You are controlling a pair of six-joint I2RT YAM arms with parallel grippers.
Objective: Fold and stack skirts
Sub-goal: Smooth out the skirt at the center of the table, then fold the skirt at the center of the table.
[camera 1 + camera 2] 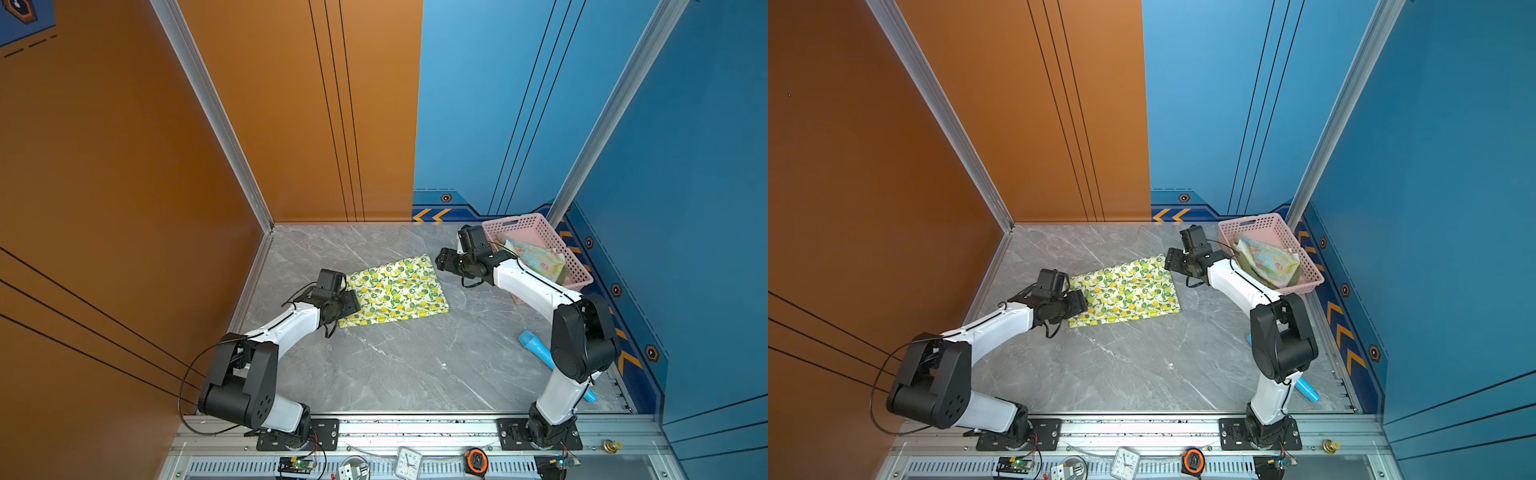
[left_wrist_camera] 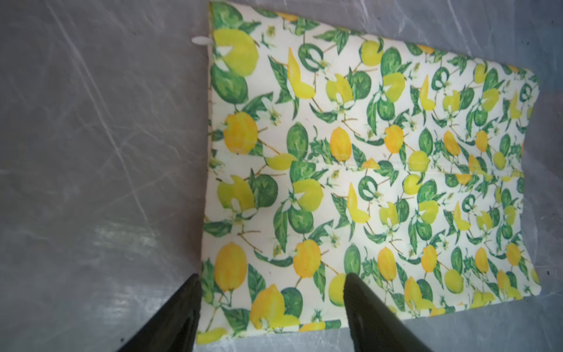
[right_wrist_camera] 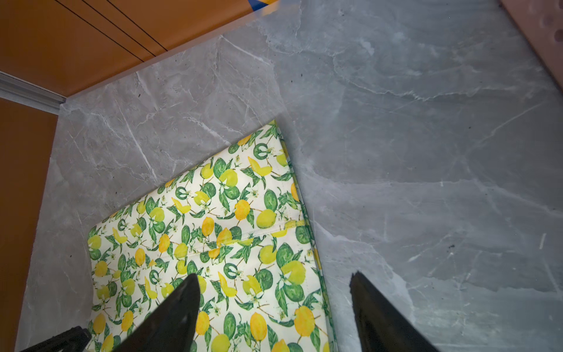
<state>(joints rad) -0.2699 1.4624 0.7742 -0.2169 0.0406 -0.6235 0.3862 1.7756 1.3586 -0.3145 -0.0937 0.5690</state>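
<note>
We see both grippers poised, jaws apart, at opposite ends of the lemon-print skirt.

In its wrist view the left gripper [image 2: 271,275] holds nothing: one finger is over the skirt's print, the other over bare table just off the cloth's edge. The right gripper [image 3: 274,275] is likewise spread wide and empty, one finger above the skirt's corner and the other above bare stone. We cannot tell whether the left one touches the cloth; the right one does not. The lemon-print skirt [image 1: 397,291] lies flat and folded on the grey marble table [image 1: 395,374] between the two arms. The pastel floral skirt [image 1: 536,257] sits bunched in the pink basket [image 1: 513,220] at the far right corner, and olive green cloth [image 1: 1295,277] shows at its lower edge. A blue cylinder [image 1: 534,347] lies on the table beside the right arm.
</note>
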